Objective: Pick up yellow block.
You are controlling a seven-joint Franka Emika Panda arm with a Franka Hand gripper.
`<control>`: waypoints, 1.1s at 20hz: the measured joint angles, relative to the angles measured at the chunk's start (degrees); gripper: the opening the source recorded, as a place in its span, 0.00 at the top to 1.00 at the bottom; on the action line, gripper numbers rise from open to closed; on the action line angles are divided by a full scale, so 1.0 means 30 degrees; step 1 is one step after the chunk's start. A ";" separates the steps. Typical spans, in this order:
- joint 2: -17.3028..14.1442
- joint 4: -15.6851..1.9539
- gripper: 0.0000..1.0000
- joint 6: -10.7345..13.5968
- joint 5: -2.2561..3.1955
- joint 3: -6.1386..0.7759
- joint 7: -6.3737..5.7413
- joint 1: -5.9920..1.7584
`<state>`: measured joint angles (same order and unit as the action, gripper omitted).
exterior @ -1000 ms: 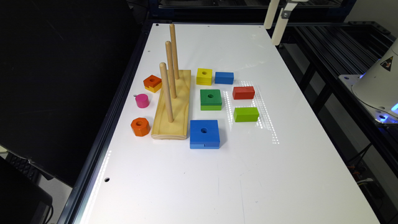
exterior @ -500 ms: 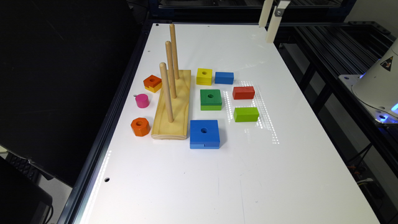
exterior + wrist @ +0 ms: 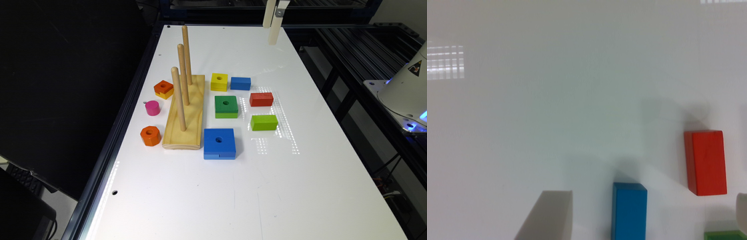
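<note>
The yellow block [image 3: 219, 81] sits flat on the white table [image 3: 206, 186], its round centre hole facing up, just beside the far end of the wooden peg board [image 3: 186, 113]. Touching or nearly touching it on the exterior view's right is a small blue brick [image 3: 240, 83]; the wrist view shows this brick [image 3: 629, 210] as well. Just in front of the yellow block lies the green square block [image 3: 226, 106], and nearer still the large blue square block [image 3: 219, 143]. A red brick [image 3: 261, 99] and a lime green brick [image 3: 264, 122] lie to the exterior view's right of the green square; the red brick [image 3: 705, 162] also shows in the wrist view. The peg board carries 3 upright pegs [image 3: 181, 75] in a row. On its other side stand an orange-topped block with a yellow lower layer [image 3: 163, 89], a pink cylinder [image 3: 152, 108] and an orange octagonal block [image 3: 150, 135]. The gripper [image 3: 274, 25] hangs high over the far part of the table, well apart from the yellow block and holding nothing. In the wrist view 2 pale fingertips [image 3: 547, 215] stand wide apart, so the fingers are spread.
</note>
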<state>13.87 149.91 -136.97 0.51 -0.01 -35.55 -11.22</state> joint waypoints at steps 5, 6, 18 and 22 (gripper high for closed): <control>0.0000 -0.0023 0.00 0.0000 0.0001 0.0004 0.0141 -0.0148; -0.0001 -0.0050 0.00 0.0000 0.0001 0.0005 0.0254 -0.0256; -0.2398 -0.2504 0.00 -0.0002 0.0001 -0.0022 0.1025 -0.1006; -0.2580 -0.2815 0.00 -0.0002 -0.0011 -0.0090 0.1021 -0.0991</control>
<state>6.13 141.47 -136.97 0.48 -0.28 -32.48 -14.19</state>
